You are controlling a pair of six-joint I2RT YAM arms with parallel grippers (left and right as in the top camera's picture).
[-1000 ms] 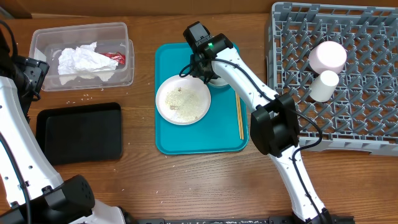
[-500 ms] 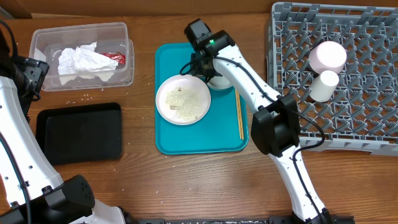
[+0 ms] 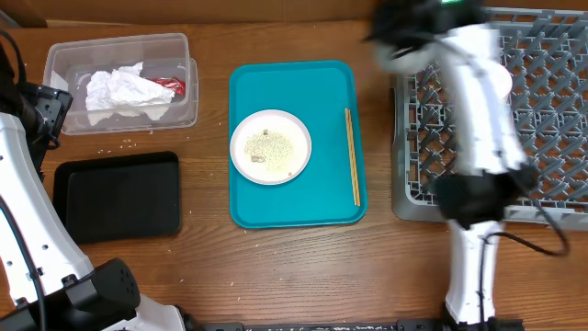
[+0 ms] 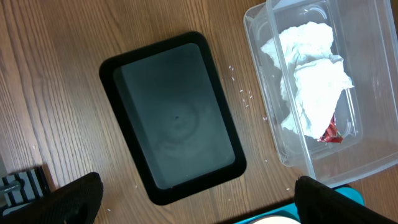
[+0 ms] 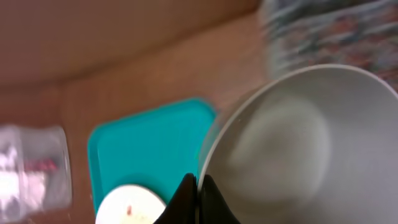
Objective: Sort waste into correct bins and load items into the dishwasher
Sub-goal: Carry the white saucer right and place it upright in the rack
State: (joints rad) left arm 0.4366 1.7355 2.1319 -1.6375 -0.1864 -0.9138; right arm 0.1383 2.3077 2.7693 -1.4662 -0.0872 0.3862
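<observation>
Pinching the thin rim of the grey-white bowl [image 5: 292, 143] with the right end effector [image 5: 196, 196], jaws closed tight on the edge at the bowl's 7 o'clock. Round, smooth, pale and empty inside, blurred, held clear of the bench [image 3: 294, 267], with the grey dish rack [image 5: 329, 28] at its 12 o'clock and the teal tray [image 5: 149, 143] at its 9 o'clock. Partly hidden from overhead by the blurred right arm [image 3: 478, 83] above the rack. Resting mid-tray, a round white plate [image 3: 239, 145] speckled with rice grains [image 3: 266, 156]; at its 3 o'clock, thin wooden chopsticks [image 3: 352, 170]. Sitting at the plate's 10 o'clock, a clear tub [image 3: 64, 55] with a crumpled white napkin [image 3: 124, 92] and a red wrapper [image 3: 170, 85]; at the tub's 6 o'clock, a black tray [image 3: 117, 195]. Looking down on both, the left end effector [image 4: 199, 202], spread fully wide, gripping nothing.
</observation>
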